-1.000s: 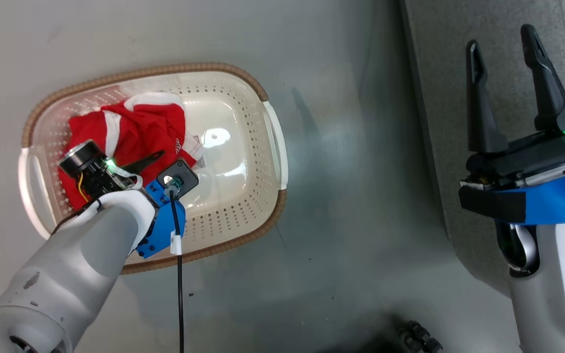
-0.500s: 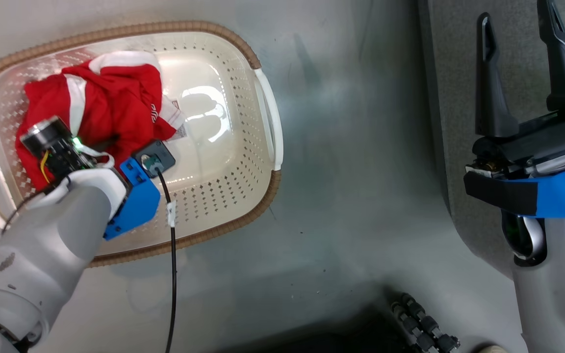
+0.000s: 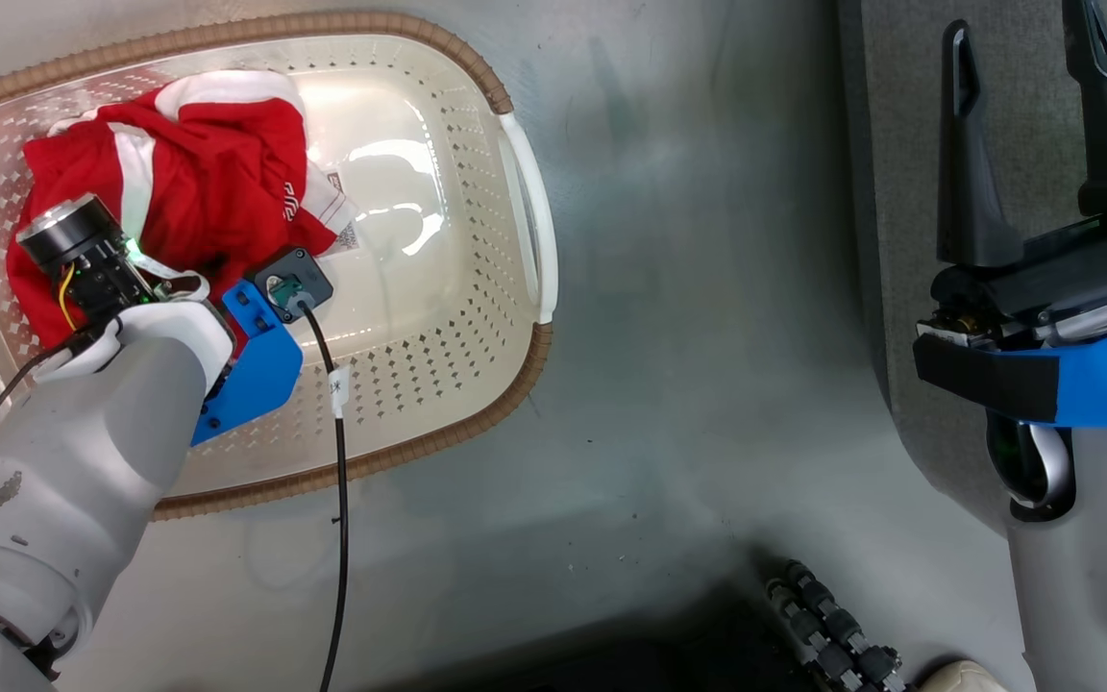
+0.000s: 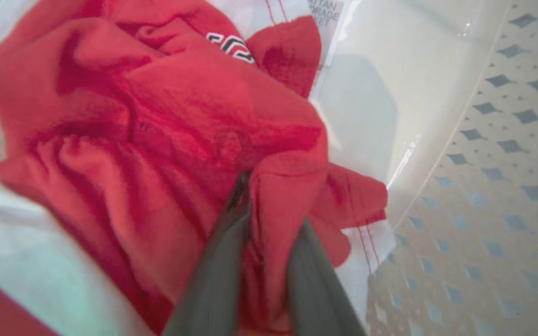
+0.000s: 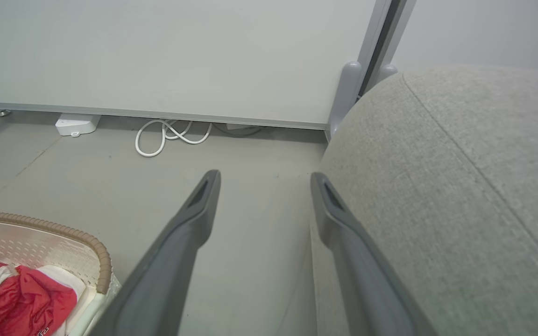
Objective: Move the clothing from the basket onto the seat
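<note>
While the left gripper (image 4: 271,210) pinches the clothing (image 4: 157,116) inside the basket (image 3: 400,404), the right gripper (image 5: 265,179) hangs open beside the seat (image 5: 460,186), transfer not yet begun.

Soft red cloth clothing (image 3: 208,183) in glossy perforated plastic basket (image 3: 438,317); matt fabric seat (image 5: 460,186).

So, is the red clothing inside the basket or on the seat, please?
Inside: the clothing lies crumpled on the floor of the basket, with its perforated walls around it.

Coiled white cable (image 5: 174,133) on grey floor (image 5: 259,154)
</note>
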Robot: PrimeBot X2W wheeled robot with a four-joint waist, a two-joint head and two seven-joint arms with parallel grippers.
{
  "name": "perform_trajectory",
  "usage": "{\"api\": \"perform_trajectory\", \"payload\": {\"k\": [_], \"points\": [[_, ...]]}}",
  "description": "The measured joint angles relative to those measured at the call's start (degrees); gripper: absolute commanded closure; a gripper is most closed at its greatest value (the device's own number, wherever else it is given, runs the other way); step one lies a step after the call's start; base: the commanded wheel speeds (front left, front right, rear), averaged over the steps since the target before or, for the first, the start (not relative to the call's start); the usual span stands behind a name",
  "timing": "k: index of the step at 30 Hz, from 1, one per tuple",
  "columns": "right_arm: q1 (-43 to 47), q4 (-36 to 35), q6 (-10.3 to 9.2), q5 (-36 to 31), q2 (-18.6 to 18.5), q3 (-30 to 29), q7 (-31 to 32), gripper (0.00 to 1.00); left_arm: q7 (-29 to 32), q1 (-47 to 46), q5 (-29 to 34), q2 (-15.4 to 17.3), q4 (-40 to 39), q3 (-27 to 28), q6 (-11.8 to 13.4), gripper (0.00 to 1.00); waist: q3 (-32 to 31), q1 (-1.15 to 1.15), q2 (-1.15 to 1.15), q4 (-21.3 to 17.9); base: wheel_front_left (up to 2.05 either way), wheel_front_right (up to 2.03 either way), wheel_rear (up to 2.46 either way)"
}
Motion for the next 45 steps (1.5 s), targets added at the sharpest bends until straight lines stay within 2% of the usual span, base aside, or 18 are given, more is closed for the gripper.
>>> {"api": "perform_trajectory", "payload": {"k": [6,20,28,34,45], "points": [[-0.03,0.48,0.0,-0.01,-0.01,-0.24,0.0,0.0,-0.99,-0.07,-0.75,-0.83,0.27,0.0,0.0,1.0,-0.83,0.0,0.0,0.45,0.0,0.0,0.0],[0.96,1.68,0.0,-0.01,-0.52,-1.49,0.0,0.0,-6.86,1.2,-8.42,-5.44,-1.13,-0.01,0.0,1.0,-6.74,-0.01,0.0,2.66,0.0,0.0,0.0],[2.47,2.72,0.0,-0.14,-1.63,-2.09,0.0,0.0,-12.77,2.39,-16.37,-8.04,-2.04,1.59,0.0,1.0,-12.33,-0.01,0.0,5.02,0.0,0.0,0.0],[4.72,3.88,0.0,-0.19,-2.33,-2.71,0.0,0.0,-16.03,4.07,-20.0,-9.42,-3.41,1.54,0.0,1.0,-17.59,-0.01,0.0,6.84,0.0,0.0,0.0],[9.49,5.98,0.0,-0.43,-2.78,-3.43,0.0,0.0,-18.01,7.01,-24.36,-9.79,-9.7,3.11,0.0,1.0,-28.02,-0.01,0.0,10.09,0.0,0.0,0.0]]}}
